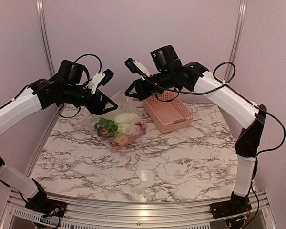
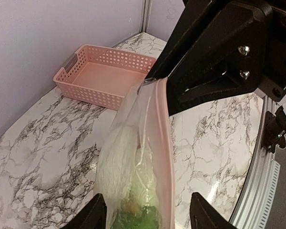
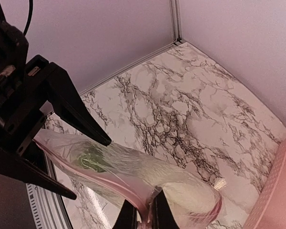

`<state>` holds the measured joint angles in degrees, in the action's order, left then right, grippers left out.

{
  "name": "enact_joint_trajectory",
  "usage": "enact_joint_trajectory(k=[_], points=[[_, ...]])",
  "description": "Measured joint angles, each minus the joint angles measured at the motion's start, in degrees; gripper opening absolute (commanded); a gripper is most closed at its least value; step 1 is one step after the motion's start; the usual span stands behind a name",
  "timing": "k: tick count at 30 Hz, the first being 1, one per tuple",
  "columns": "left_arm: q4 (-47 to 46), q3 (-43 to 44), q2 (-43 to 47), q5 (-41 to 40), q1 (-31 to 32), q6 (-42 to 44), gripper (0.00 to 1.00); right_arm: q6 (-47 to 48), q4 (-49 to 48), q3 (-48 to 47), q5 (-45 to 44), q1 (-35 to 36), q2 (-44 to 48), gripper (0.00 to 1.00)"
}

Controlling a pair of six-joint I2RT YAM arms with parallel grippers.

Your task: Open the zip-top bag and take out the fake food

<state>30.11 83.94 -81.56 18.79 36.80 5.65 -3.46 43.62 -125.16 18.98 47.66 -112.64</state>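
The clear zip-top bag [image 1: 121, 125] hangs lifted at its top edge, its bottom resting on the marble table [image 1: 181, 162]. Inside it is the fake food [image 1: 115, 128]: green leafy, pale, yellow and red pieces. My right gripper [image 3: 145, 220] is shut on the bag's pink zip strip [image 3: 109, 179] near one end. My left gripper [image 2: 148, 215] stands open astride the bag [image 2: 128, 157], one finger on each side, with the zip strip [image 2: 164, 143] between them. A green leafy piece [image 2: 138, 218] shows through the plastic.
A pink slatted basket [image 1: 169, 113] stands on the table right of the bag, behind my right gripper [image 1: 131, 90]. Pale walls and a metal frame rail [image 1: 133, 212] border the table.
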Motion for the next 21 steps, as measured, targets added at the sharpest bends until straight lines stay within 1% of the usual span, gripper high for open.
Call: enact_joint_trajectory(k=[1,2,3,6,7,8,9,10,12,16,21], points=[[0.11,-0.02,-0.07,-0.94,0.07,0.68,0.41,0.00,0.48,-0.28,0.04,0.00,0.00,0.00],[0.15,-0.15,-0.07,-1.64,0.07,1.53,0.33,0.07,0.87,-0.31,0.11,0.00,0.00,0.03],[0.13,-0.39,-0.02,-2.21,0.07,2.27,0.28,0.26,1.51,-0.31,0.22,0.00,0.00,0.09],[-0.31,-2.84,0.85,-2.32,0.00,4.94,0.08,1.03,3.72,-0.17,1.22,-0.02,0.04,0.39],[-0.26,-4.15,1.46,-2.23,0.00,6.25,0.03,1.38,4.02,0.20,2.01,-0.02,0.24,0.47],[-0.07,-5.18,1.90,-1.84,0.00,7.37,0.00,1.92,4.11,0.76,2.86,-0.02,0.63,0.54],[0.22,-5.75,2.05,-1.25,-0.07,8.20,0.00,2.14,4.04,1.55,3.43,-0.02,1.14,0.60],[0.26,-6.08,2.05,-0.33,-0.15,9.11,0.00,3.32,3.48,3.52,4.22,-0.04,2.43,0.63],[0.24,-6.58,2.05,1.60,-0.44,9.81,0.00,4.28,2.51,7.96,5.05,-0.04,5.60,0.67],[-0.81,-8.41,2.23,6.73,-1.79,9.97,0.00,6.45,-3.37,22.86,5.70,-0.33,16.04,0.69],[-2.62,-9.57,2.51,13.66,-4.94,8.31,0.00,8.61,-14.36,39.52,6.93,-0.61,26.77,0.69]])
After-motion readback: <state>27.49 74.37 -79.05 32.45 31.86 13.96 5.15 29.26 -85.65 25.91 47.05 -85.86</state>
